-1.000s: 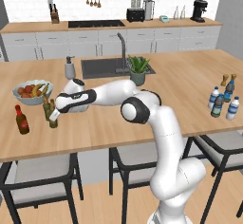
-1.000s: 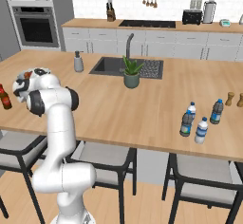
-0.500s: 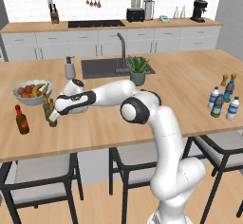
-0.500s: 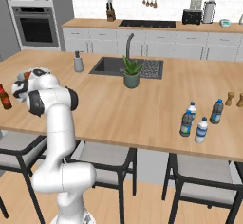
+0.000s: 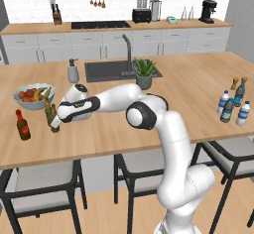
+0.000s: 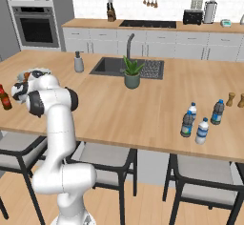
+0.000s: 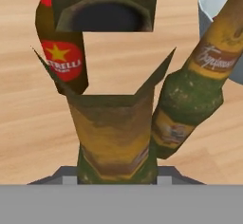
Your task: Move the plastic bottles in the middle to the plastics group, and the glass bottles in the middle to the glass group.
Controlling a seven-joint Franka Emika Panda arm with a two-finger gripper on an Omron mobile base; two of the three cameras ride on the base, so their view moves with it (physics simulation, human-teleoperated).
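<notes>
Two olive bottles stood close together at the pincer (image 5: 53,124), at the tabletop's (image 5: 188,94) left end. In the hand view one olive bottle (image 7: 113,137) rose straight up from between the finger tips, its long axis along the line of sight, its neck clipped by the camera; the pincer seemed closed around its base, though the finger tips themselves were hidden behind it. The second olive bottle (image 7: 197,88) leaned to the upper right of that view, just beside the first, with a brown neck label. Behind on the left stood the red bottle (image 7: 59,52), with a star on its label. The left base view showed what the hand view could not: the olive bottles (image 5: 51,115) upright near the fruit bowl (image 5: 32,95), the red bottle (image 5: 22,125) apart to their left, and the water bottles (image 5: 232,106) far off at the right end. In the right base view the arm hid the pincer; the red bottle (image 6: 5,97) showed at the left edge, the water bottles (image 6: 201,121) on the right.
</notes>
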